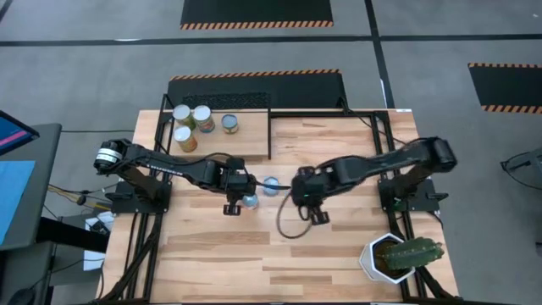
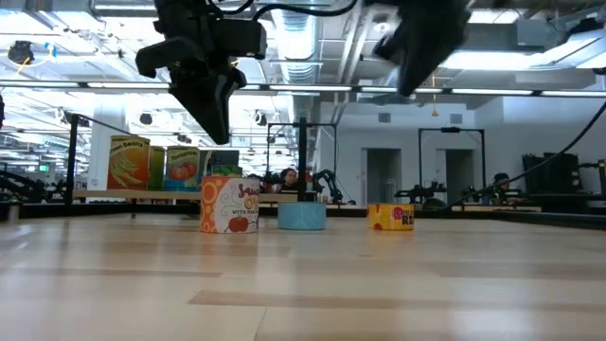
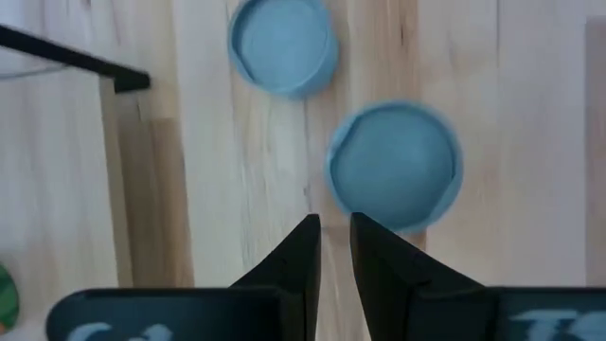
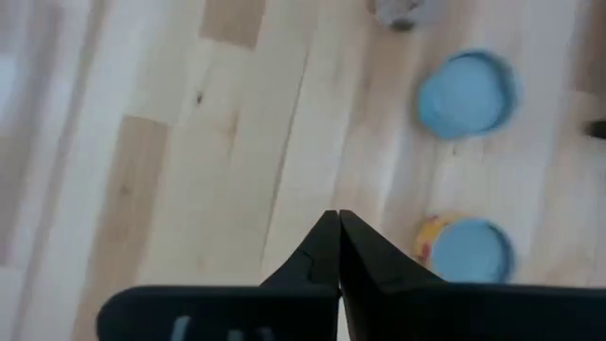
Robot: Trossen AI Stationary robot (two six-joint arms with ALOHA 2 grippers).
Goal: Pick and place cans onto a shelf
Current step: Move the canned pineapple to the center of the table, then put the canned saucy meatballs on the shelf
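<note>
Overhead, both arms meet near the table's centre.
Left gripper (image 1: pixel 232 206): above the boards just at nine o'clock of a blue-topped can; its fingers (image 3: pixel 301 248) nearly together with only a thin slit between them, holding nothing.
Right gripper (image 1: pixel 315 215): close by the yellow can, at three o'clock of the other two table cans; fingers (image 4: pixel 327 248) pressed tight together, empty.
Near can (image 1: pixel 251 201): blue top, on the table just beside the left gripper; from above the arm hides part of it, and in the left wrist view (image 3: pixel 395 167) it sits just past the fingertips, off to one side.
Centre can (image 1: pixel 271 185): flat blue tin at one o'clock of the near can, close but apart; seen low (image 2: pixel 302 216) as a short blue tin.
Yellow can (image 2: pixel 390 217): short, red-marked label; I cannot match it to the overhead picture for sure.
Tall can (image 2: pixel 229 205): white, orange and red label, writing cut off by the curve.
Shelf (image 1: pixel 246 135): pale board at eleven o'clock of the table, black rods round it.
Shelf cans (image 1: pixel 192 124): four bunched at the shelf's ten o'clock corner; labels too small to read from above.
Cactus (image 1: pixel 408 252): in a white pot at five o'clock.
</note>
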